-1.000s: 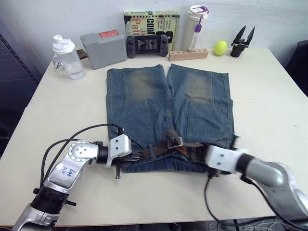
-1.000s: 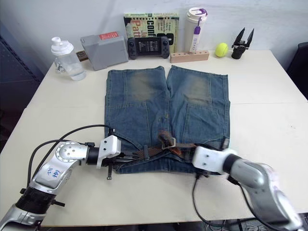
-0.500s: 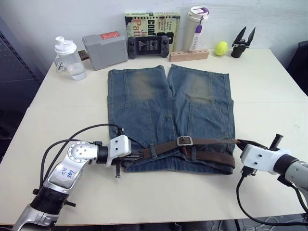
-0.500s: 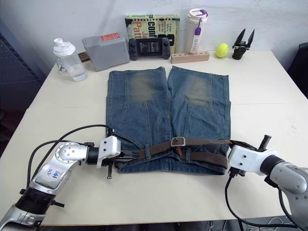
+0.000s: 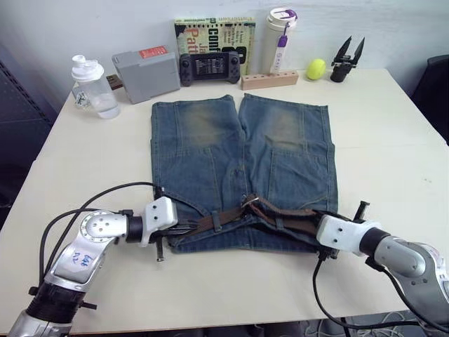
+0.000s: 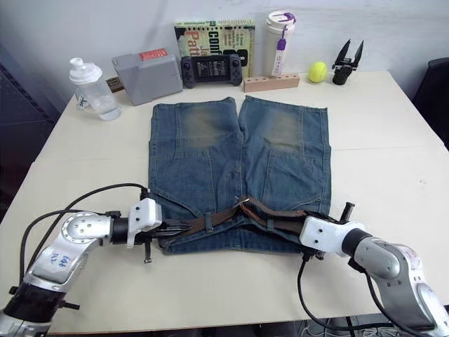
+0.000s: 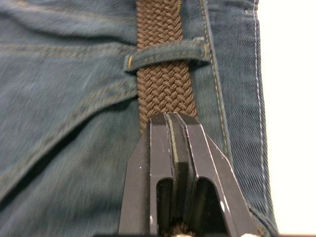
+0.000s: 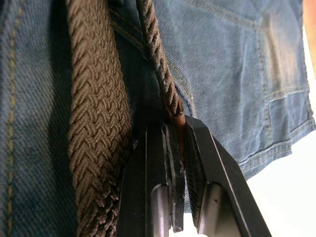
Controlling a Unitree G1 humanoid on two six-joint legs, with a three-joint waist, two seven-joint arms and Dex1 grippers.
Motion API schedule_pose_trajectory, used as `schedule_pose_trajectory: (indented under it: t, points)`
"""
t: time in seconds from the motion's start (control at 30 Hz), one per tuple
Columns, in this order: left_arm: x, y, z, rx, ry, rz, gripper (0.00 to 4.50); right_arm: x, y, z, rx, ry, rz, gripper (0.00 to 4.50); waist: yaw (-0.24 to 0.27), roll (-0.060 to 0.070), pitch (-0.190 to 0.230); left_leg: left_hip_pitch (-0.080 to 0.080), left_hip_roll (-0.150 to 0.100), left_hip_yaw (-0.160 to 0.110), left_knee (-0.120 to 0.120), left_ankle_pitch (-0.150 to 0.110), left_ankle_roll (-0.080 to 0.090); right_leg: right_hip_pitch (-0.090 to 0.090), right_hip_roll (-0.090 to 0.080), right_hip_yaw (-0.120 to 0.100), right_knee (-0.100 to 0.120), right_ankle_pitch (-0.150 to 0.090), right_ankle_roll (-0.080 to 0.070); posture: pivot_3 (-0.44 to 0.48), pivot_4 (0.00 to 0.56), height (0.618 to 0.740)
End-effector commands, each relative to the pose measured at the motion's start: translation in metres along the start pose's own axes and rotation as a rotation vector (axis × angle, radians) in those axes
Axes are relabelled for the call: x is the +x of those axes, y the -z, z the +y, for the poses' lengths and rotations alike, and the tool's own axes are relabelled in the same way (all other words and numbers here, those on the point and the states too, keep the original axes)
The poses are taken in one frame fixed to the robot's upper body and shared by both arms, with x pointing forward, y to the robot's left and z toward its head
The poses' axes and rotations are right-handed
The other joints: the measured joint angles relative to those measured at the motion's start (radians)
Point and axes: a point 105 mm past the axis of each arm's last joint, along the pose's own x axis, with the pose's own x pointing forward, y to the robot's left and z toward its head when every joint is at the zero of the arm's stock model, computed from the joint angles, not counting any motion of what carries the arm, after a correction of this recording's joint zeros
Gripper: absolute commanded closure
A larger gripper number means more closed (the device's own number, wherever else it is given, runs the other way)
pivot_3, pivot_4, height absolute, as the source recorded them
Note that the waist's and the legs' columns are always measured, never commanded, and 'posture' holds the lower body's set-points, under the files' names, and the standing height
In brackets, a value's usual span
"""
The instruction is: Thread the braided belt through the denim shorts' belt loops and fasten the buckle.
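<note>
The denim shorts (image 5: 238, 158) lie flat mid-table, waistband toward me. The braided belt (image 5: 280, 214) runs along the waistband under a belt loop (image 7: 168, 52). Its silver buckle (image 5: 250, 201) stands tilted up near the fly. At the waistband's left end, my left gripper (image 5: 184, 227) is shut on the belt, just short of that loop (image 7: 174, 118). My right gripper (image 5: 313, 216) sits at the waistband's right end, shut on a thin brown-edged strand of the belt (image 8: 173, 123), beside a wider braided run (image 8: 96, 123).
Along the table's far edge stand a clear bottle (image 5: 90, 87), a grey box (image 5: 146, 72), a game controller (image 5: 203, 67), a book (image 5: 214, 35), a white cup (image 5: 280, 31), a wooden block (image 5: 269, 78), a yellow ball (image 5: 315, 69) and a black spare gripper (image 5: 345, 62).
The right gripper pulled the belt out to the right, then came back left toward the shorts. The belt has gone slack and the buckle has tipped up. The left gripper held still.
</note>
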Motion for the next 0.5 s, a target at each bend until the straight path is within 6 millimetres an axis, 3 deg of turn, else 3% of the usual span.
schedule_pose_trajectory:
  t: [0.03,0.17,0.2,0.27,0.37,0.5]
  points:
    - [-0.015,-0.008,0.003,-0.026,-0.083,-0.048,4.50,-0.004,-0.001,-0.011,0.055,0.052,0.029,2.91,0.000,0.000,0.000,0.000,0.000,0.000,0.000,0.000,0.000,0.000,0.000,0.000,0.000,0.000,0.000,0.000,0.150,0.722]
    - [-0.024,-0.031,0.008,-0.060,-0.135,-0.162,3.23,-0.014,-0.010,-0.025,0.110,0.060,-0.033,1.35,0.005,0.000,0.000,-0.001,0.000,-0.001,0.001,0.000,0.000,0.000,-0.001,-0.001,0.000,0.000,0.000,0.000,0.150,0.722]
    - [-0.026,-0.034,0.009,-0.063,-0.144,-0.176,2.66,-0.017,-0.017,-0.027,0.122,0.053,-0.077,0.78,0.005,0.000,0.000,-0.001,0.000,-0.001,0.001,0.000,0.000,0.000,-0.001,-0.001,0.000,0.000,0.000,0.000,0.150,0.722]
    - [-0.030,-0.040,0.008,-0.076,-0.148,-0.207,2.00,-0.024,-0.037,-0.022,0.158,-0.009,-0.182,0.06,0.003,0.000,0.001,-0.001,0.000,-0.002,0.001,0.000,0.000,0.000,-0.001,0.000,0.000,0.000,0.000,0.000,0.150,0.722]
    - [-0.034,-0.048,0.005,-0.097,-0.134,-0.241,2.00,-0.034,-0.060,-0.007,0.240,-0.148,-0.287,0.06,0.003,0.000,0.001,0.000,0.000,-0.004,0.000,0.000,0.000,0.000,0.000,0.000,0.000,0.000,0.000,0.000,0.150,0.722]
    - [-0.032,-0.049,0.002,-0.089,-0.108,-0.222,2.00,-0.033,-0.067,0.013,0.278,-0.245,-0.287,0.06,0.005,0.000,0.001,-0.001,-0.001,-0.005,0.001,0.000,0.001,0.001,-0.001,0.000,0.000,0.000,0.000,0.000,0.150,0.722]
